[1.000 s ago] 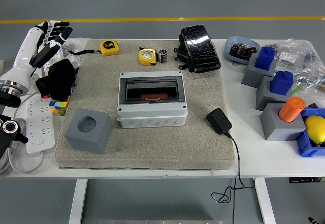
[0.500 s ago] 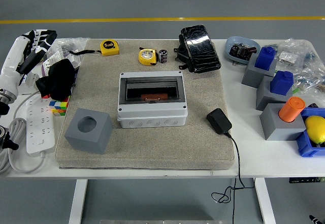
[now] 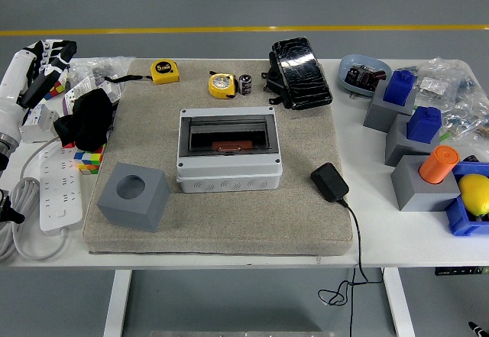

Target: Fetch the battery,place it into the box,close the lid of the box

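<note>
**Left hand at table edge; battery not yet taken**

My left hand point(image 3: 42, 58) sits at the far-left edge of the table, over the clutter beside the black cloth point(image 3: 90, 118). Fingers are loosely curled, nothing between them. Only the tip of the right hand is in the head view, at the lower right corner.

The battery point(image 3: 245, 84) stands upright at the far edge of the grey mat point(image 3: 229, 222), just beside the yellow tape measure point(image 3: 221, 85) and near the black wrapped pack point(image 3: 299, 72). It is well apart from my hand.

The grey box point(image 3: 229, 156) is at mid-mat. Its dark lid looks to be already lying over the opening, with something reddish showing through; I cannot tell whether it is latched.

Handling judgement: the battery is a small rigid cylinder, likely dense for its size, with a smooth, probably slippery jacket. It should tolerate a firm pinch. Best hold is across the side wall, thumb against two fingers, coming from above. The tape measure crowds one side, so little room for fingers there.

Change versus the frame one second back: my hand has pulled away toward the left edge, and less of the forearm shows. Battery, box and other objects have not shifted.
</note>
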Robot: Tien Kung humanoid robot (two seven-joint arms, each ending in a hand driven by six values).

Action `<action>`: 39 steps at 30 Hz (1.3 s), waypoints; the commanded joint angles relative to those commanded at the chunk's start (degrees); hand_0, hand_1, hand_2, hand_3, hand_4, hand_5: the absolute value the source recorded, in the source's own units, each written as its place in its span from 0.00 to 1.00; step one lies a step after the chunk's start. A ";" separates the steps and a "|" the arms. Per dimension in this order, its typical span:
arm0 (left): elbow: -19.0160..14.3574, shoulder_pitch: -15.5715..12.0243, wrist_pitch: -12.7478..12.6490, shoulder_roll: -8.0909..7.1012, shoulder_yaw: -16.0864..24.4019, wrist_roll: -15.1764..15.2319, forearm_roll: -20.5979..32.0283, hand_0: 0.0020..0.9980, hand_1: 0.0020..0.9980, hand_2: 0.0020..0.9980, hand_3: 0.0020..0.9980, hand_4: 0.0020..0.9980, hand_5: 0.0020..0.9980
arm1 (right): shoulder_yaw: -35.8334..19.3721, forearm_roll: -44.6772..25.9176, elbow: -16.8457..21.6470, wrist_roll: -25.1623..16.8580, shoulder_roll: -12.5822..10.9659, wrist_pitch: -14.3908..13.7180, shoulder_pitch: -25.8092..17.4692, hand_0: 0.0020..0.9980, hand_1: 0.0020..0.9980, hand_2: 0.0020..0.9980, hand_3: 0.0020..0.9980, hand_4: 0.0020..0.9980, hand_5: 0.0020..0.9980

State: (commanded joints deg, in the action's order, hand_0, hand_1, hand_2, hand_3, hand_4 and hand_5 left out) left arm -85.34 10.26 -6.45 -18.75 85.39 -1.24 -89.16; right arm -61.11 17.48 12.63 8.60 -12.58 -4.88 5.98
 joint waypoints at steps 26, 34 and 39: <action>-1.59 1.18 1.57 0.54 0.96 -0.64 0.23 0.69 0.75 0.74 0.74 1.00 1.00 | -0.83 -0.25 0.34 0.00 -1.38 0.44 1.19 0.64 0.67 0.67 0.55 0.98 0.41; -2.02 1.92 1.55 0.58 1.23 -0.57 0.37 0.69 0.75 0.74 0.74 1.00 1.00 | -0.85 -0.07 0.58 -0.05 -1.92 0.25 1.78 0.64 0.67 0.67 0.55 0.98 0.41; -2.03 1.94 1.58 0.94 1.73 -0.61 0.33 0.69 0.75 0.74 0.74 1.00 1.00 | -1.07 0.08 0.75 -0.02 -2.17 0.14 1.92 0.64 0.67 0.67 0.55 0.98 0.41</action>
State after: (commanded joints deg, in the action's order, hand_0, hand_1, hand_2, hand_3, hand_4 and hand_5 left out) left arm -87.37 12.20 -4.86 -17.81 87.12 -1.85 -88.83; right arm -62.18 17.56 13.38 8.58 -14.75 -4.73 7.90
